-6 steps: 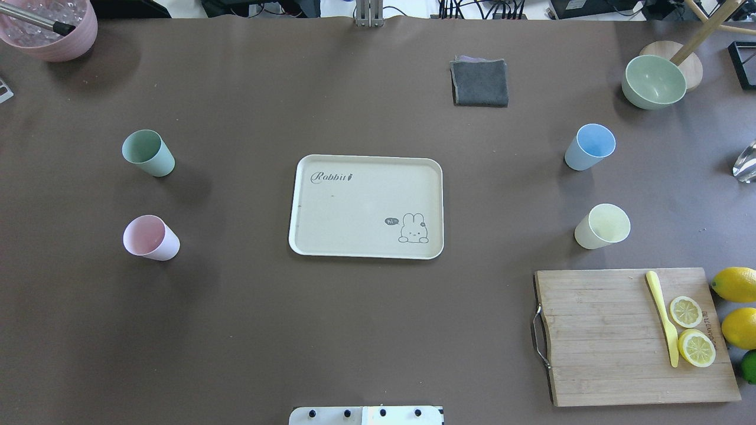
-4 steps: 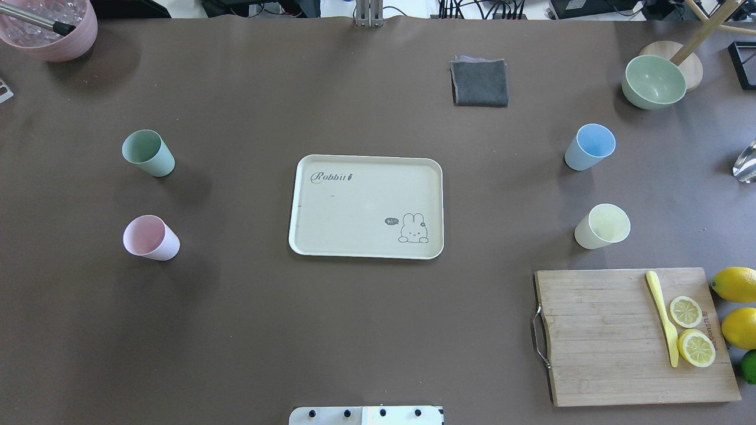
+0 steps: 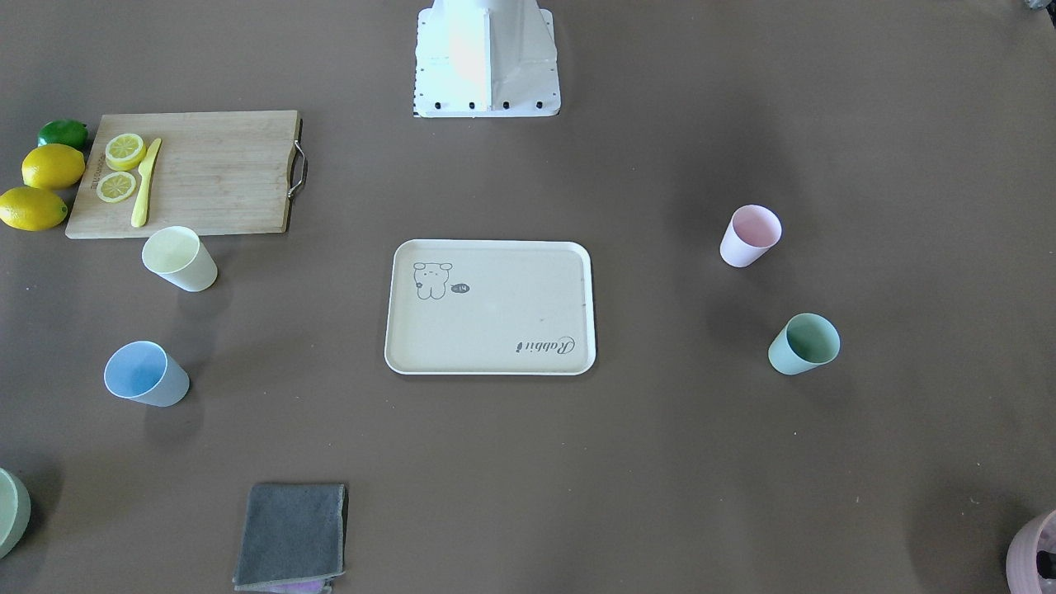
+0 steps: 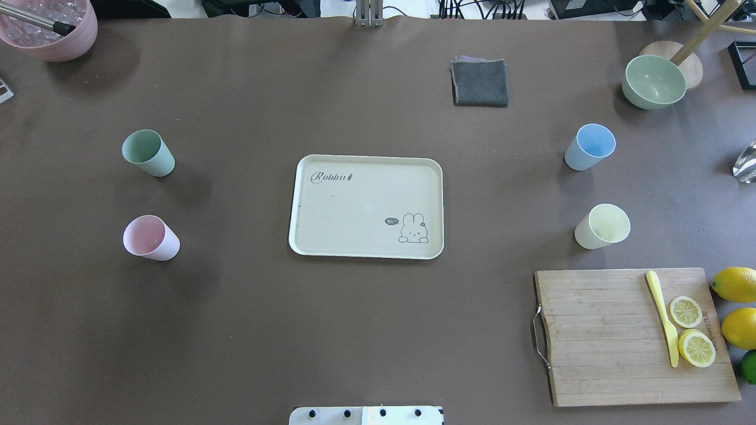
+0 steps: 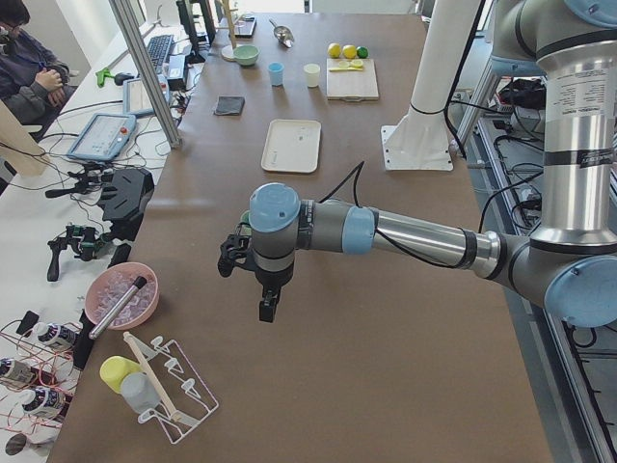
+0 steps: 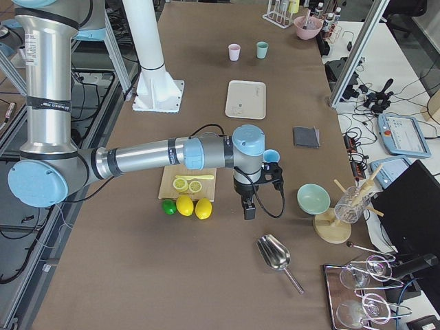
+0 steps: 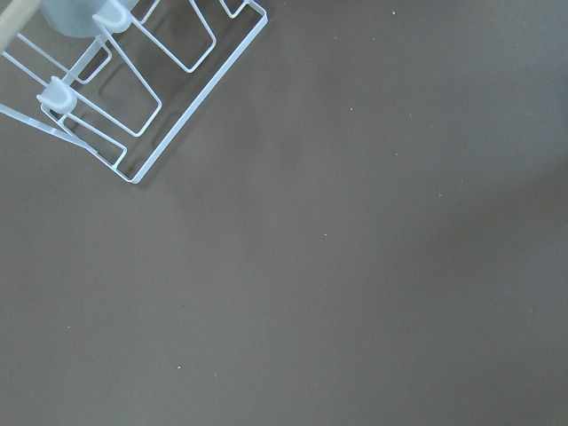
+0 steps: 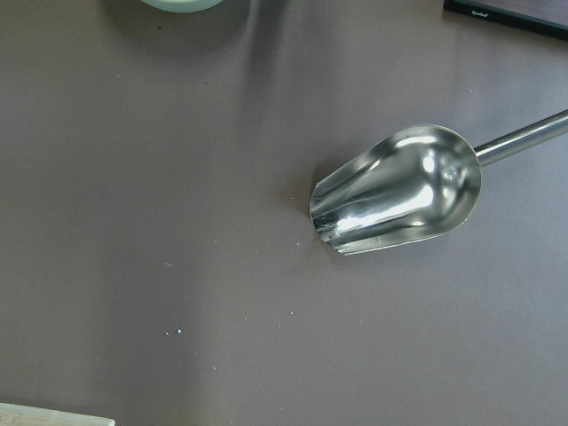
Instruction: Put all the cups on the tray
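The cream tray (image 4: 354, 206) lies bare at the table's middle, also seen in the front view as tray (image 3: 495, 322). Left of it stand the mint green cup (image 4: 147, 153) and the pink cup (image 4: 150, 238). Right of it stand the blue cup (image 4: 589, 147) and the yellow cup (image 4: 602, 226). All stand upright on the table, off the tray. My left gripper (image 5: 268, 307) hangs over the table's left part; my right gripper (image 6: 248, 208) hangs beyond the lemons at the right end. Whether either is open or shut I cannot tell.
A wooden cutting board (image 4: 620, 336) with a yellow knife and lemon slices sits front right, whole lemons (image 4: 735, 283) beside it. A grey cloth (image 4: 479, 82), a green bowl (image 4: 654, 81) and a pink pot (image 4: 50, 26) line the far side. A metal scoop (image 8: 399, 191) lies under the right wrist, a wire rack (image 7: 133, 80) under the left.
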You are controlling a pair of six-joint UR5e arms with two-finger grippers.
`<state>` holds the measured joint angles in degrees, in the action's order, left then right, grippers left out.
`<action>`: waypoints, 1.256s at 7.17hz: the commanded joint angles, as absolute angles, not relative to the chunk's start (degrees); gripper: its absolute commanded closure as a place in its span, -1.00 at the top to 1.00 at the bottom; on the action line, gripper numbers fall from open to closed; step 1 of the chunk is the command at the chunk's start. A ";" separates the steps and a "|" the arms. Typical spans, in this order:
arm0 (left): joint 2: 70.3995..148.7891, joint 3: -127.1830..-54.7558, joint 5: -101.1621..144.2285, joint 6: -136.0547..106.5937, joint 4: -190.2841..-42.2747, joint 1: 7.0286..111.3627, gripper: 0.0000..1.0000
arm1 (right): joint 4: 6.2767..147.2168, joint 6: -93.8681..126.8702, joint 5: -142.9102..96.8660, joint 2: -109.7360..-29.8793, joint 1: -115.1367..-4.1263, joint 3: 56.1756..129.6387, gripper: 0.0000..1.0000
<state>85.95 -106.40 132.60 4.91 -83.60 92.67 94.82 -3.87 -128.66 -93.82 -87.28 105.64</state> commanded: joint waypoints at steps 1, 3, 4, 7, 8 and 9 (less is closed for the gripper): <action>86.92 -108.36 132.63 4.48 -85.15 93.07 0.97 | 94.75 -3.78 -128.93 -93.43 -87.28 106.61 1.00; 86.14 -107.85 132.19 4.40 -94.35 93.43 0.97 | 94.66 -3.08 -128.67 -92.55 -87.28 110.98 1.00; 86.48 -107.84 132.36 4.57 -95.70 93.43 0.97 | 93.61 -3.08 -128.67 -90.29 -88.06 111.61 1.00; 91.23 -102.83 132.18 -2.01 -100.46 93.60 0.97 | 91.32 -2.46 -128.67 -90.52 -88.86 110.30 1.00; 91.23 -102.40 132.27 -1.93 -102.98 93.52 0.97 | 90.88 -2.03 -128.85 -90.35 -88.86 109.78 1.00; 91.14 -101.26 132.28 -2.28 -106.31 93.43 0.97 | 90.79 -2.02 -128.93 -90.18 -88.77 109.78 1.00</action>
<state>91.05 -102.39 132.21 -1.69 -102.97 93.52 91.06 -2.14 -128.82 -90.29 -88.81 109.98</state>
